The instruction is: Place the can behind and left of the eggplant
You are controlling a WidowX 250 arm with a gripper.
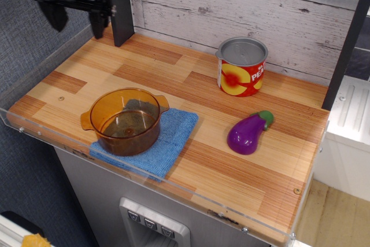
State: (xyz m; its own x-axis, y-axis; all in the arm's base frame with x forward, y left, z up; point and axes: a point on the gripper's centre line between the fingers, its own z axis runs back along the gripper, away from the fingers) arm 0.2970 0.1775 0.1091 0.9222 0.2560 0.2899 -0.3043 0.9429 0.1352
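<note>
The can (241, 67), a short tin with a grey top and a red label with yellow peaches, stands upright at the back of the wooden table, near the plank wall. The purple eggplant (248, 133) with its green cap lies in front of the can and slightly to its right, with a gap between them. My gripper (76, 22) hangs high at the far left, above the table's back left corner and far from both. Its two dark fingers (58, 18) are spread apart and hold nothing.
An amber glass pot (125, 120) sits on a blue cloth (170, 140) at the front left. A black post (118, 4) stands at the back left and another (347, 44) at the right edge. A clear plastic rim (144, 172) lines the table's front.
</note>
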